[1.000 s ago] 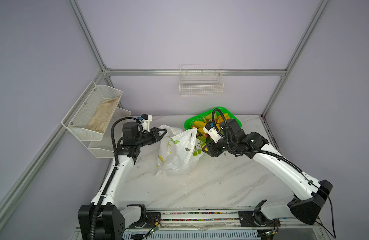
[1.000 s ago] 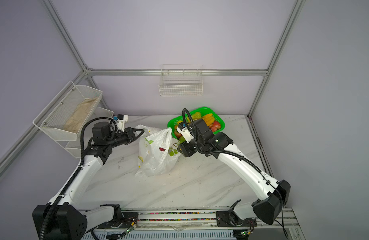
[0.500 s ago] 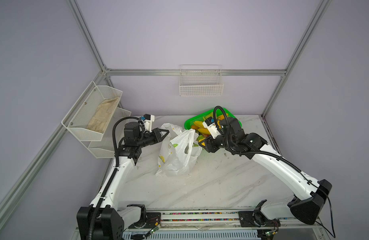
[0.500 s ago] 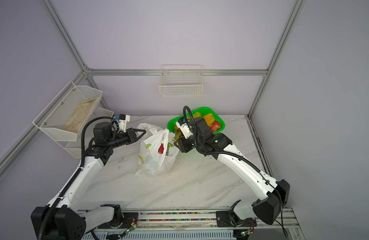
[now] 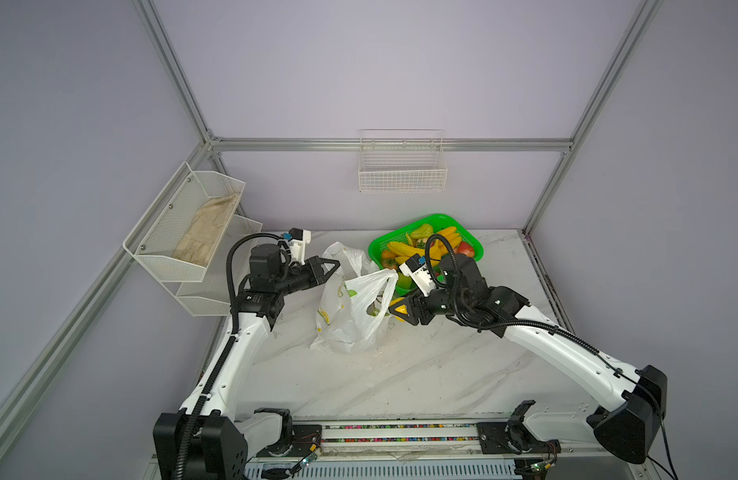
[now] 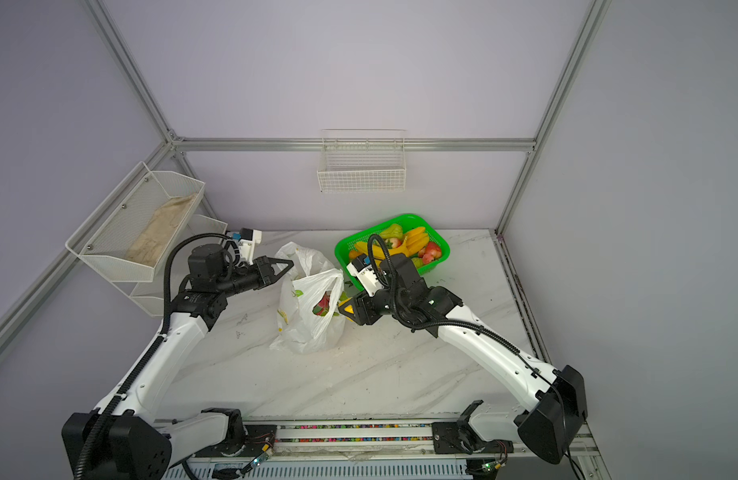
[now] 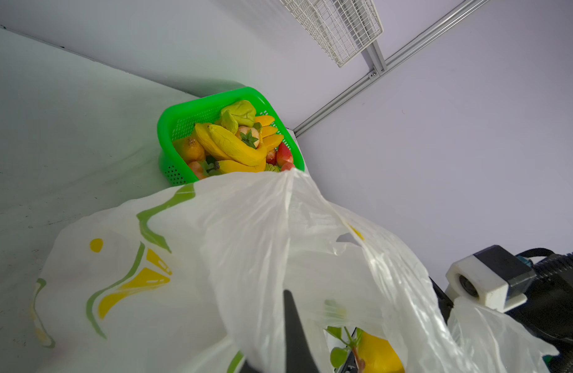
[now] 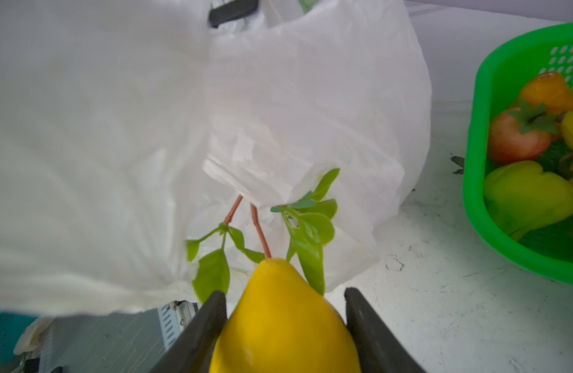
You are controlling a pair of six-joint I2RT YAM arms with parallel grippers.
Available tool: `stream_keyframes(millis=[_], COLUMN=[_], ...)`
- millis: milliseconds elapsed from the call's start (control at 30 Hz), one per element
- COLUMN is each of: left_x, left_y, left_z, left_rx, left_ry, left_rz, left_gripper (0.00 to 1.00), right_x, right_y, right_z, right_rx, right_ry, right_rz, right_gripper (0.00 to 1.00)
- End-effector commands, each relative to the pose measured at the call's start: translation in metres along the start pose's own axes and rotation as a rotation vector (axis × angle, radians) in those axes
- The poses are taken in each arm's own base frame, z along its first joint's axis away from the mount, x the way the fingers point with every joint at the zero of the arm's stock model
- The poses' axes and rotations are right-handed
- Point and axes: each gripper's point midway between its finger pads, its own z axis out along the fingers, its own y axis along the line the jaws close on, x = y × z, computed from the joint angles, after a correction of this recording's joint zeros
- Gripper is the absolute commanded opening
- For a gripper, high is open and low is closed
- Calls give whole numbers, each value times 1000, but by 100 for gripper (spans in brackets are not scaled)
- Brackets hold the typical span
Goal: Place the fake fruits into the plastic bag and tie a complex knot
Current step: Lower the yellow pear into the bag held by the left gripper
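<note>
The right gripper (image 8: 284,292) has its jaws partway apart and pressed against both sides of a yellow fruit (image 8: 285,326). The fruit is pear-shaped and has a thin brown stem and green leaves. It is held just at the mouth of the plastic bag (image 8: 117,129), with the leaves against the film and the stem tip hidden behind a fold.

In both top views the gripper (image 5: 400,309) (image 6: 346,309) is at the side of the bag (image 5: 346,320) (image 6: 301,328) that faces the basket. The bag stands slumped on the table (image 5: 400,374), its handle loop up and its mouth open towards the right arm. In a top view a pink-red fruit (image 6: 323,305) shows inside through the mouth.

The left gripper (image 5: 332,265) is fully closed on the far upper edge of the bag and holds that edge up. In the left wrist view the plastic (image 7: 182,258) drapes over its dark finger (image 7: 293,326).

Just behind the bag, near the back wall, sits the green basket (image 5: 436,217) (image 7: 194,106). It holds the rest of the fruit: bananas (image 7: 236,148), red apples (image 6: 431,251) and a green fruit (image 7: 241,111).

A wire rack (image 5: 167,249) on the left wall holds a beige cloth (image 5: 205,232). A white wire basket (image 5: 402,166) hangs on the back wall.
</note>
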Motion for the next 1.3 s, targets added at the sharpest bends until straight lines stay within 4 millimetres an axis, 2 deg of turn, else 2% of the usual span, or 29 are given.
stream_keyframes(millis=[0,200,400,467,567,633,733,800,900,933,1033,1067,1133,1267], left_x=[5,4,5,5,5,5,5,6,5,5,5,5,5,5], left_y=[-3,-2,-2,0,0,1,2,3,2,2,2,1,1,1], left_z=[-1,-1,-1,0,0,0,0,1,0,0,0,-1,0,0], left_rx=[15,11,7,3,2,-1,-6,-8,-6,-8,-8,-5,-6,-6], left_ry=[-6,-7,-6,-6,-4,-4,-4,-2,-3,-5,-6,-5,-5,-4], left_rz=[29,31,29,29,27,26,24,21,26,27,29,29,28,27], left_gripper=[0,0,0,0,0,0,0,0,0,0,0,0,0,0], right_x=[-21,-16,2,4,3,4,3,-2,-27,-36,-55,-60,-63,-69], right_y=[22,14,23,17,20,28,28,32,36,30,-1,-4,-8,-3], right_z=[1,0,-7,-15,-23,-22,-18,-14,-10,-6,5,7,21,29], right_rx=[-111,-50,-61,2,8,-39,-55,-83,-101,-75,85,95,81,16], right_ry=[-69,-27,69,88,83,82,73,46,-69,-101,-165,-182,-202,-298], right_rz=[-21,-33,-105,-132,-152,-156,-160,-159,-129,-124,-80,-83,-66,-32], right_gripper=[23,23,25,25,25,24,24,24,25,24,24,23,24,23])
